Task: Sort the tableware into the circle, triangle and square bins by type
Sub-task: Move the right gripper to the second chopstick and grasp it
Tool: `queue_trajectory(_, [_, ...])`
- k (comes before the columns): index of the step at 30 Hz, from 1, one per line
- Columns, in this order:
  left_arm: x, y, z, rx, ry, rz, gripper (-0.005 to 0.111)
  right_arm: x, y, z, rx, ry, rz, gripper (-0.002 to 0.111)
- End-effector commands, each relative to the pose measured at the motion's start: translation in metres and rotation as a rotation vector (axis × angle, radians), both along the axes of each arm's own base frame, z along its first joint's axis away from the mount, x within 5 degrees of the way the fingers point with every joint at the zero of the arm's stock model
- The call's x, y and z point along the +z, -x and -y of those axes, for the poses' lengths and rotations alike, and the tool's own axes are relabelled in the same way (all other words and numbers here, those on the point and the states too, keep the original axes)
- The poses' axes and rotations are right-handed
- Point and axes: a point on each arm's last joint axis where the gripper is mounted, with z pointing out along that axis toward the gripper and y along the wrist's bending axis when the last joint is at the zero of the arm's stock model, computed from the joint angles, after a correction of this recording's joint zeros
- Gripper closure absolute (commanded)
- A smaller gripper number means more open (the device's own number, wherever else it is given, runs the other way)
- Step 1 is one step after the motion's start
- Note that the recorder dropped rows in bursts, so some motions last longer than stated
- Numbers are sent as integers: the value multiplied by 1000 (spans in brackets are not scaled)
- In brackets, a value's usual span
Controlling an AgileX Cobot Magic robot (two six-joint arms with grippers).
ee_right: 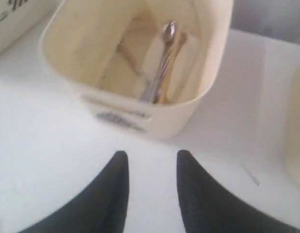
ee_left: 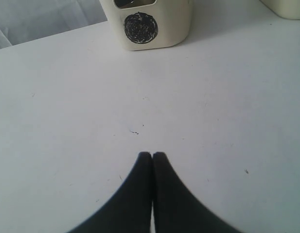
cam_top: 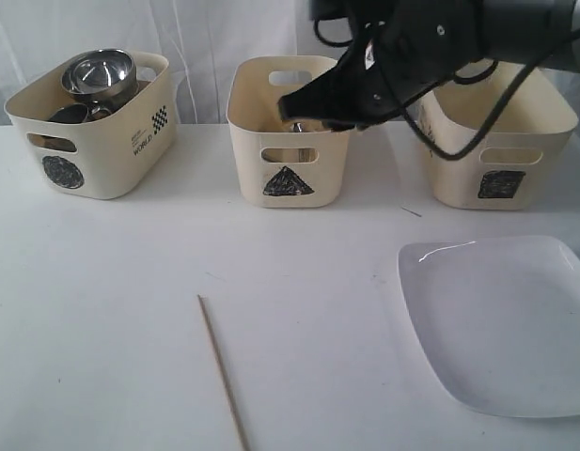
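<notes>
Tableware is partly sorted: at left, the circle bin [cam_top: 101,160] holds a steel bowl [cam_top: 100,73] atop other steel pieces [cam_top: 71,114]. The left end effector [ee_left: 152,156], pressed shut and empty, hovers over bare bench [cam_top: 101,301] before that bin. One chopstick [cam_top: 222,371] lies on the bench. Cutlery [ee_right: 162,58] stands in the triangle bin [cam_top: 290,141]. The right end effector [ee_right: 150,160] hangs near its rim, moderately parted, empty. Further right sit the square bin [cam_top: 496,150] and the white plate [cam_top: 501,324].

The right arm [cam_top: 440,38] covers the far right rim of the triangle bin [cam_top: 288,141] and a corner of the square bin [cam_top: 553,132] beside it. In front of the triangle bin, the chopstick [cam_top: 222,371] runs off frame. The cutlery [ee_right: 159,73] inside it is blurred (wrist view), so the pieces cannot be counted.
</notes>
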Motion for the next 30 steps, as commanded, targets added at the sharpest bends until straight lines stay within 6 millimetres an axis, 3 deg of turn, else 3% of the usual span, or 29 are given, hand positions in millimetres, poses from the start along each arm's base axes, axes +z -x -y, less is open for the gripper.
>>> queue_trajectory(1, [-1,0,0,4,9,5,107,-8,47,-47,81,-18,-141,76])
queue_trajectory(4, [-1,0,0,4,9,5,107,-28,61,-78,101,-41,-208,70])
queue_trajectory(9, [-1,0,0,4,9,5,107,-71,76,-120,153,-4,-327,48])
queue_trajectory(17, [-1,0,0,4,9,5,107,-148,90,-144,96,137,-550,47])
queue_trajectory(25, [-1,0,0,4,9,5,107,-143,96,-158,101,94,-545,47])
queue_trajectory(30, [-1,0,0,4,9,5,107,-164,98,-158,91,145,-596,54])
